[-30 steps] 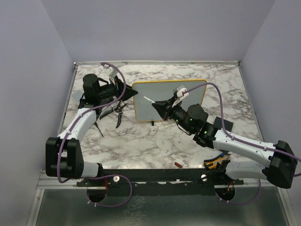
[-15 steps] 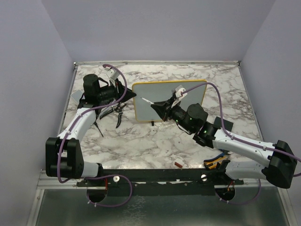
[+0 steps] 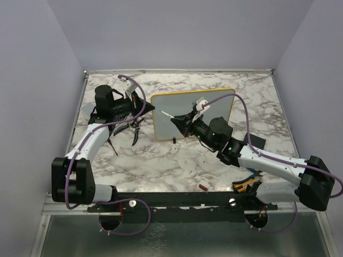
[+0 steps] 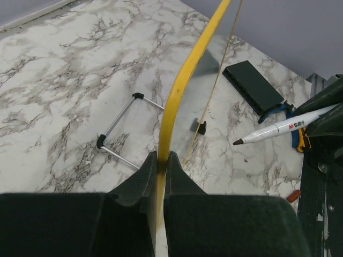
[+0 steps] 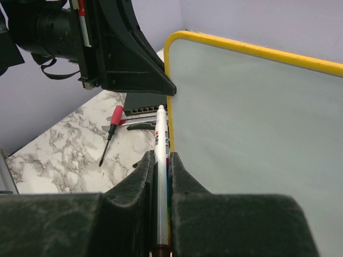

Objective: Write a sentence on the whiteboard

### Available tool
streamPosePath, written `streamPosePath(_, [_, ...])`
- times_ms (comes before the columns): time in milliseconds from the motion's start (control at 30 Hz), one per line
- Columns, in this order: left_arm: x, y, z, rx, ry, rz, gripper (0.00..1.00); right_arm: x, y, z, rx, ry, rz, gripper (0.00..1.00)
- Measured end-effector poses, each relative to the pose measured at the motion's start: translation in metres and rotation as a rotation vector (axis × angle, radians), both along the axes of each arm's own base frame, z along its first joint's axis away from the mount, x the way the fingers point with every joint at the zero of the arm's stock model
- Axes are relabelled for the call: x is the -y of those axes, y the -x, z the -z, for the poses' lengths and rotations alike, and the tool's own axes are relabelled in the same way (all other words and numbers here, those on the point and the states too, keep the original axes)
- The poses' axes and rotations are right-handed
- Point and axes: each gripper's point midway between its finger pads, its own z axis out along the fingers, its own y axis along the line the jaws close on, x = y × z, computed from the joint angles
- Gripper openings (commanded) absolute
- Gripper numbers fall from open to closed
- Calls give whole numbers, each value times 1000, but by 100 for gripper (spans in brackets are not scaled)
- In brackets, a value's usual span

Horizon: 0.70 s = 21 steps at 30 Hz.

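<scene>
The whiteboard (image 3: 206,110) stands tilted on the marble table, pale grey with a yellow frame (image 4: 182,80). Its face (image 5: 257,139) is blank where it shows, and no sentence is visible. My left gripper (image 3: 154,107) is shut on the board's left edge, with the jaws pinching the yellow frame (image 4: 161,156). My right gripper (image 3: 175,121) is shut on a white marker (image 5: 160,142). The marker's dark tip (image 4: 237,142) points at the board's left part, a short way off the surface.
Pliers (image 3: 136,128) and a red-handled screwdriver (image 5: 110,134) lie left of the board. A small dark slab (image 4: 252,85) and a blue-orange tool (image 4: 295,140) lie on the right. The board's wire stand (image 4: 120,131) sits behind it. A small red piece (image 3: 203,187) lies near the front edge.
My left gripper has closed onto the whiteboard's left edge. The right arm has moved the marker slightly left along the board.
</scene>
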Motion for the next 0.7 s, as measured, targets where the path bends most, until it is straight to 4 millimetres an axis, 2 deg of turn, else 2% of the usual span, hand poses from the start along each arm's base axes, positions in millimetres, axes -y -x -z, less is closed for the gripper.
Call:
streamPosePath(333, [-1, 5, 2, 45, -17, 5, 0, 3, -13, -14, 60, -39, 68, 0])
streamPosePath(700, [-1, 7, 3, 82, -44, 15, 0, 2, -26, -8, 67, -31, 114, 1])
